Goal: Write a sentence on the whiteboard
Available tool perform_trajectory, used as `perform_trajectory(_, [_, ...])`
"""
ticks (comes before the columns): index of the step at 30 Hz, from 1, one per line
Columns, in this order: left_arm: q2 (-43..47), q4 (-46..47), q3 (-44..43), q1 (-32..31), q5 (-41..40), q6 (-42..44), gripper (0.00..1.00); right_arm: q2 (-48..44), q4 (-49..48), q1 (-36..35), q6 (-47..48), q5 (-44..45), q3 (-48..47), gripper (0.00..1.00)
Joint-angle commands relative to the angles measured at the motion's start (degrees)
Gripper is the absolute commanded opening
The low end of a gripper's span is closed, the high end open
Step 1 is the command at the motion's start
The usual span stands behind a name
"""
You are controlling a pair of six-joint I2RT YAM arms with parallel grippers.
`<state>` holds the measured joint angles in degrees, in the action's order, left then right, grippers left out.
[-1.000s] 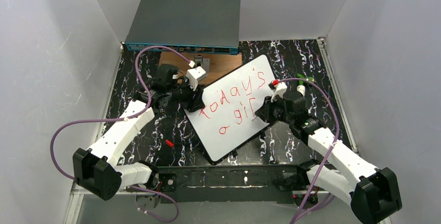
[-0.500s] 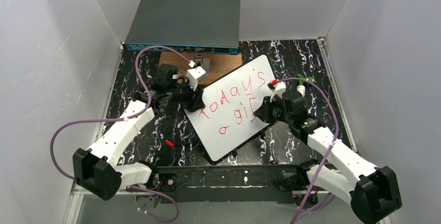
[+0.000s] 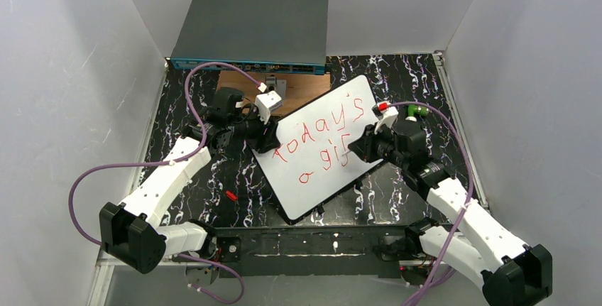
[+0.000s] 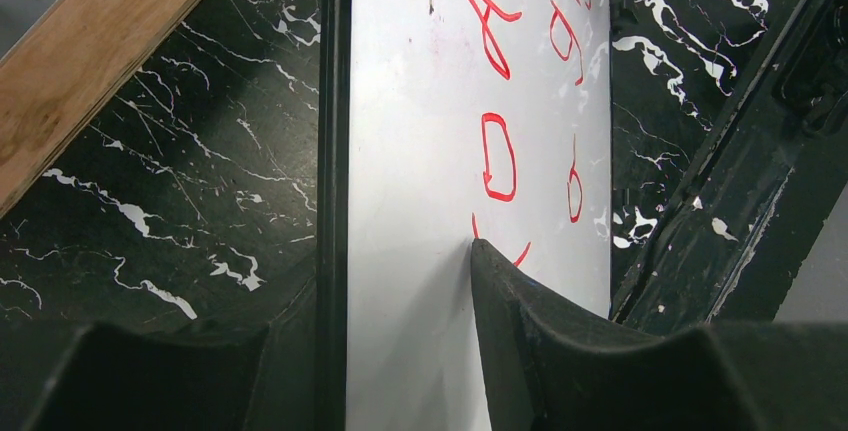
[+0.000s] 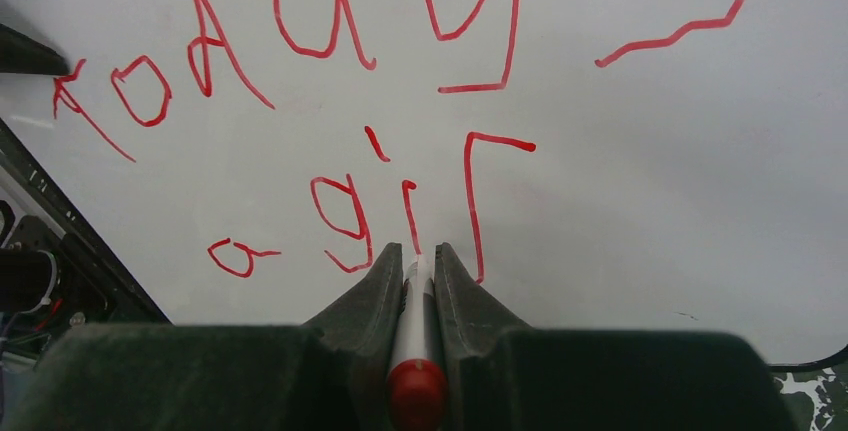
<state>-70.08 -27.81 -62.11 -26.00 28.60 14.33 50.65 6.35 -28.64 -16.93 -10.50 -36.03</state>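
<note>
Whiteboard (image 3: 312,178) on black marbled table (image 3: 419,79), left claw (image 3: 268,136) pinching its edge, right claw (image 5: 413,256) clamping marker (image 5: 412,336).

White arms (image 3: 167,178), black joints, purple cables (image 3: 187,93).

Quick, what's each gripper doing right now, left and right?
Left gripper: closed on the edge of the whiteboard.
Right gripper: shut on the red marker, tip toward the whiteboard.
</note>
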Motion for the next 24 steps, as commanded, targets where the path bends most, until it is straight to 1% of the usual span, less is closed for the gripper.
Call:
perform_trajectory(1, [-0.31,-1.28,-0.3,-1.18,2.33,4.57,0.0,-3.22,1.63,-0.36,1.02,1.56,-3.22,0.01])
perform_trajectory(5, [-0.4,-1.11,-0.32,-1.2,2.41,4.49,0.0,-3.63,1.69,-0.36,1.1,3.11,-3.17,0.01])
perform_trajectory(10, [-0.49,-1.1,-0.46,-1.21,2.47,4.55,0.0,-1.37,-0.74,-0.37,0.6,4.77,-3.37,0.01])
perform_trajectory(16, [-0.45,-1.23,-0.4,-1.16,2.51,4.5,0.0,2.39,-1.99,-0.36,2.14,3.23,-5.49,0.01])
perform_trajectory(24, [-0.56,-1.19,-0.33,-1.16,2.51,4.48,0.0,3.76,-3.89,-0.36,1.43,1.28,-5.81,0.01])
